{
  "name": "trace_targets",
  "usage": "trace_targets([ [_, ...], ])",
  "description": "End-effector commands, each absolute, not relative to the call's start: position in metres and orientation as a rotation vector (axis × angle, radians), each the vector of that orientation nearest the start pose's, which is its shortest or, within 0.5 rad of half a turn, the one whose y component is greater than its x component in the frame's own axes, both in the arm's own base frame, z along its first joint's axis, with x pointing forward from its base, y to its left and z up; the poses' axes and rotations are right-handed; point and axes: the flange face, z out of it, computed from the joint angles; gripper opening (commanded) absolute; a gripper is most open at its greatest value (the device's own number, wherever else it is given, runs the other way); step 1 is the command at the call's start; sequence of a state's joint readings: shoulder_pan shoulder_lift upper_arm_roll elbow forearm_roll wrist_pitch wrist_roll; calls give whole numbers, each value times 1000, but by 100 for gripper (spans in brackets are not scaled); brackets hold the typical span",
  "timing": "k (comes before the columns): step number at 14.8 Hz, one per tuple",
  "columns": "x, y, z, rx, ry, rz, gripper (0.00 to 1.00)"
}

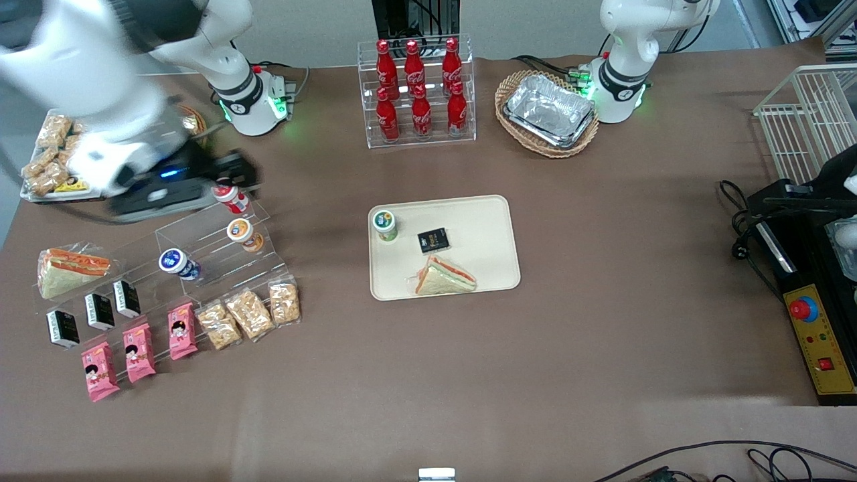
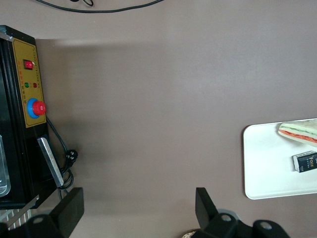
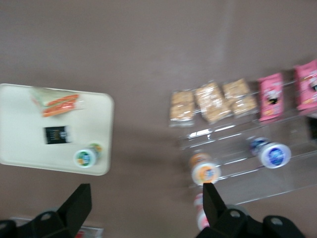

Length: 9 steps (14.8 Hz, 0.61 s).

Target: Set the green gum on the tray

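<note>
Green gum (image 1: pixel 385 225) standing upright on cream tray (image 1: pixel 492 221), in a corner beside black packet (image 1: pixel 433 240). Claw (image 3: pixel 143 198) spread wide, empty, above acrylic stand (image 1: pixel 221 251). Best to withdraw high and steady, avoiding orange-labelled bottle (image 1: pixel 242 233).

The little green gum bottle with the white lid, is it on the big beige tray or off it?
On it. The green gum bottle stands upright in a corner of the cream-beige tray. The open gripper is above the clear display steps.

- Brown table (image 1: pixel 602 335) spans the scene.
- Pale wall (image 1: pixel 321 30) rises above its far edge.
- White wire rack (image 1: pixel 807 120) and black control box (image 1: pixel 813 335) stand toward the parked arm's end.
</note>
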<state>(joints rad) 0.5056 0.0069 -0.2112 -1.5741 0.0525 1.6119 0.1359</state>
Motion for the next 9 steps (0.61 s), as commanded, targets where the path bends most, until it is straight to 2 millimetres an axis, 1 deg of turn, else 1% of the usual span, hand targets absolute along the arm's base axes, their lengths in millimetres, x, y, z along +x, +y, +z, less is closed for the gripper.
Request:
trace_targets([
  [1, 546, 96, 632, -3058, -276, -27, 100],
  [3, 550, 58, 631, -3063, -192, -11, 100],
  [5, 552, 28, 631, -3071, -147, -13, 100],
  [7, 553, 13, 630, -3075, -183, -14, 100],
  [9, 553, 6, 630, -3075, -185, -6, 100],
])
